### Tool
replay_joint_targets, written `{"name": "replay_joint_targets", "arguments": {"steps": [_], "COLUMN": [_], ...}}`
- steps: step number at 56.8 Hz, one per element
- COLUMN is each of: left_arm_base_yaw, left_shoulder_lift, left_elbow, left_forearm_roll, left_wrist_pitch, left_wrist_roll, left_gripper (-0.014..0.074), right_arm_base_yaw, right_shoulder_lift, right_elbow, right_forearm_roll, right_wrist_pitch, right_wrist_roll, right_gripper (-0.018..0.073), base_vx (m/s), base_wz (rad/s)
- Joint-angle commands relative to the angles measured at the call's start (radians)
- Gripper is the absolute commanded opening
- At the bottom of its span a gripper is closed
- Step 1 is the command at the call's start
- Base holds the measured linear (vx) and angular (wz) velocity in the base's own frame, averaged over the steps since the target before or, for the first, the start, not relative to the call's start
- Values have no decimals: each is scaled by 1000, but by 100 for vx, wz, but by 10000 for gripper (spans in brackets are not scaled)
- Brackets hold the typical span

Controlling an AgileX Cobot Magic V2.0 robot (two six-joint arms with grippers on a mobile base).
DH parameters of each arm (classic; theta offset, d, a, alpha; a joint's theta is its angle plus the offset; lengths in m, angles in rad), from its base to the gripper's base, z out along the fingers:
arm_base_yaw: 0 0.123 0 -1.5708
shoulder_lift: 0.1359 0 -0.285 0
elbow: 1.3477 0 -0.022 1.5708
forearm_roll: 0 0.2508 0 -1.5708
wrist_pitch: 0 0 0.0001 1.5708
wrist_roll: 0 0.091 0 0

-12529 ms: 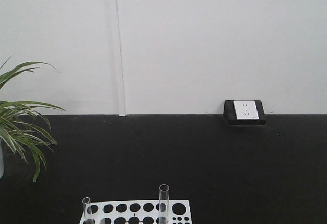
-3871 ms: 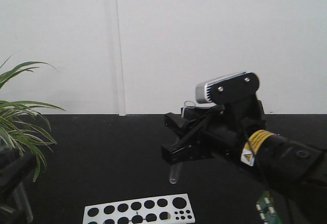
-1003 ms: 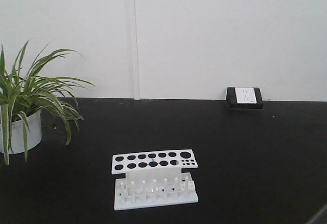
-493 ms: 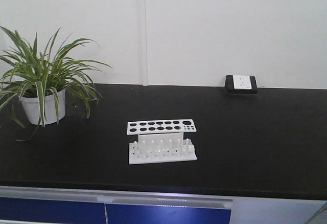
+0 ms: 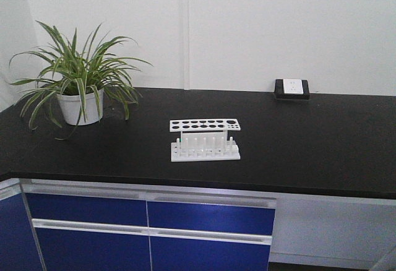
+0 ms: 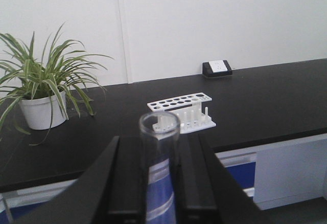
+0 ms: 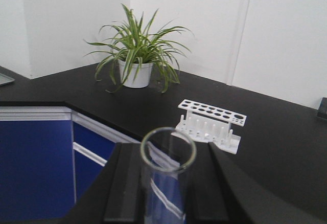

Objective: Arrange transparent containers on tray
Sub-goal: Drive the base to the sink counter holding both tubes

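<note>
In the left wrist view my left gripper [image 6: 159, 183] is shut on a clear glass test tube [image 6: 159, 147], one of the transparent containers, whose open rim points up between the black fingers [image 6: 127, 183]. In the right wrist view my right gripper [image 7: 167, 188] is shut on another clear test tube [image 7: 167, 157] the same way. Both grippers are well back from the black counter, in front of the blue cabinets. Neither gripper shows in the front view. The tray is out of view.
An empty white rack with round holes [image 5: 205, 140] stands mid-counter [image 5: 322, 153]. A potted spider plant [image 5: 79, 91] sits at the counter's left rear, a wall socket box [image 5: 292, 89] at the right rear. Blue cabinet drawers [image 5: 148, 227] run below the counter edge.
The view has pulled steadily back from the counter: rack and plant shrink, the counter edge and blue drawers come into sight. Earlier the rack held two tubes; it now stands empty.
</note>
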Motion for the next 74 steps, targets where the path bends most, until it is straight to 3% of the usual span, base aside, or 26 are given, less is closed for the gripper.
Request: {"name": "replay_joint_targets", "arguments": {"steps": [1,51,74], "left_arm_base_yaw": [-4,-4,-4], "left_shoulder_lift": [7,7,7], "left_elbow": [-37,-37,-37], "left_forearm_roll": [-2,-2,-2], "left_wrist_pitch": [-79,-79,-79], "left_wrist_roll": [0,0,0], "left_gripper": [132,132,132], "right_arm_base_yaw": [-5,-5,-5], "right_shoulder_lift": [5,5,5], "right_elbow": [-27,-27,-27], "right_forearm_roll": [-20,-20,-20], "right_wrist_pitch": [-83,-83,-83], "right_wrist_roll": [-5,-5,-5], "right_gripper": [12,12,12], "base_vx": [-35,-33,-20], "base_wz": [8,4,41]}}
